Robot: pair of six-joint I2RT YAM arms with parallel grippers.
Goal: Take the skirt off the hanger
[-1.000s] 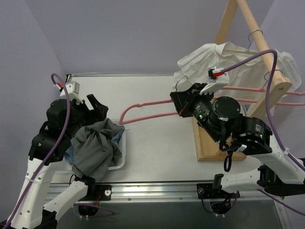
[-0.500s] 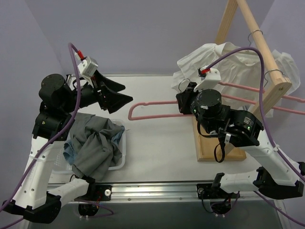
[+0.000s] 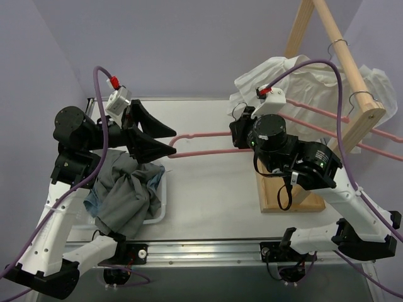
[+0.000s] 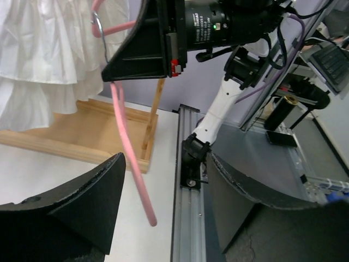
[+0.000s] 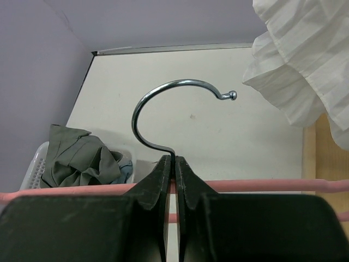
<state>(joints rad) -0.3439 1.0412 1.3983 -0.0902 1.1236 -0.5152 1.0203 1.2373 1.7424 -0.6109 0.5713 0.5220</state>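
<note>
Already the grey skirt lay bunched in the basket. The right gripper pinched the bare pink hanger at its neck; the left gripper stood with its 2 fingers wide around the hanger's end.

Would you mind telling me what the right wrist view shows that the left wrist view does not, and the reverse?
Only the right wrist view shows the grey garment heaped in the white basket. Only the left wrist view shows the left gripper with its jaws open, and the metal rail at the table edge. Both show the pink hanger, the right gripper and the white garment.
</note>
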